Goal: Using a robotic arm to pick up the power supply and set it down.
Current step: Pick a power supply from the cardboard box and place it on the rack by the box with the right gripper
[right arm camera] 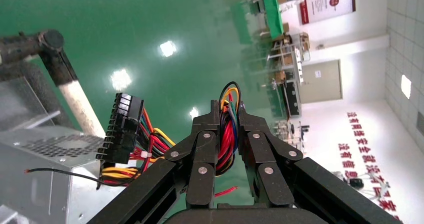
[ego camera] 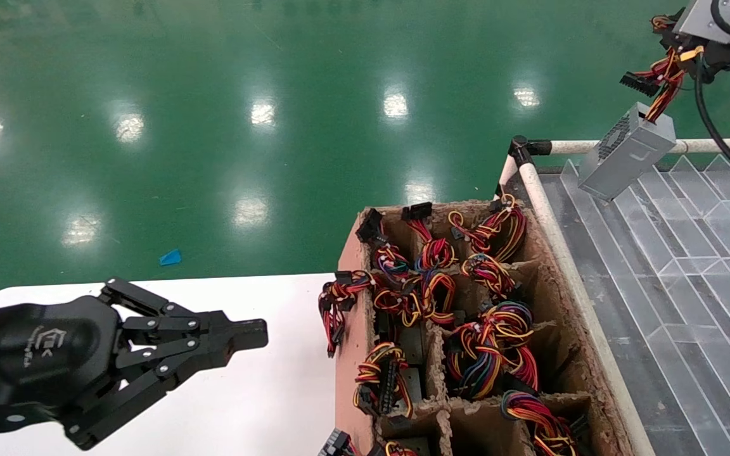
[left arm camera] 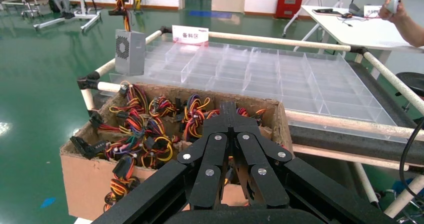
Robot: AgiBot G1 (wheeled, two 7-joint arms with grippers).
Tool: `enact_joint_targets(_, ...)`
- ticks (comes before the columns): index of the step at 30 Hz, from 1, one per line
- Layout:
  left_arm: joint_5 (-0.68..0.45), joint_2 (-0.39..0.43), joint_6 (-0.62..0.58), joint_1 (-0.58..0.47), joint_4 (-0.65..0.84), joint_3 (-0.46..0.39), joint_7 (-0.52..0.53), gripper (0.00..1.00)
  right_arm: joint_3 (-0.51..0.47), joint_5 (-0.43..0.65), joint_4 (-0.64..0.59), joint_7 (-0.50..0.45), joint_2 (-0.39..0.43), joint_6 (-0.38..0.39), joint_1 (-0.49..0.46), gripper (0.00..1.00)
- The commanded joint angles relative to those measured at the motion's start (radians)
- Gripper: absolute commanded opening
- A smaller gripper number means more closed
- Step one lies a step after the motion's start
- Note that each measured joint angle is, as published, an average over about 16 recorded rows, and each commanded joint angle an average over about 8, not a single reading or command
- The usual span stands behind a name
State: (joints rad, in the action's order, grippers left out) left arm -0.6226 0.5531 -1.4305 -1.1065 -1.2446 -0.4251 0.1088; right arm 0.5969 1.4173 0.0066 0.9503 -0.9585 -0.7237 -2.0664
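Clear divided tray [ego camera: 688,253] fills the frame bed on the robot's right. White pipe rail [ego camera: 549,215] borders it. Cardboard crate [ego camera: 349,316] sits beside the rail, its cells packed with wired units.

The power supply [ego camera: 626,159] hangs in the air over the tray's near corner, tilted, clear of the surface, dangling from its wire bundle [right arm camera: 227,134]. The robotic arm's gripper [right arm camera: 229,116], the right one, is clamped on those wires, not on the box.

Judgement: held by its wires, the box may swing; lower slowly and let it settle before releasing. Aim for one tray cell, keeping the box inside the rail. Loose black connector [right arm camera: 120,129] may snag on dividers.

Left gripper [ego camera: 238,335] hovers idle over the white table [ego camera: 263,405], fingers together, holding nothing.
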Motion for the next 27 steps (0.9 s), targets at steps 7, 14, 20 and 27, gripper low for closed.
enact_joint_targets(7,0.000,0.000,0.000,0.000,0.000,0.000,0.000,0.00,-0.004,-0.006,-0.007,0.010,-0.002,0.031,0.019,0.00)
enact_joint_targets(14,0.000,0.000,0.000,0.000,0.000,0.000,0.000,0.00,-0.016,-0.022,-0.002,0.025,0.001,0.075,0.038,0.00)
enact_joint_targets(20,0.000,0.000,0.000,0.000,0.000,0.000,0.000,0.00,-0.027,-0.039,0.003,0.040,0.004,0.116,0.048,0.00)
enact_joint_targets(27,0.000,0.000,0.000,0.000,0.000,0.000,0.000,0.00,-0.037,-0.052,0.004,0.054,-0.005,0.124,0.065,0.00)
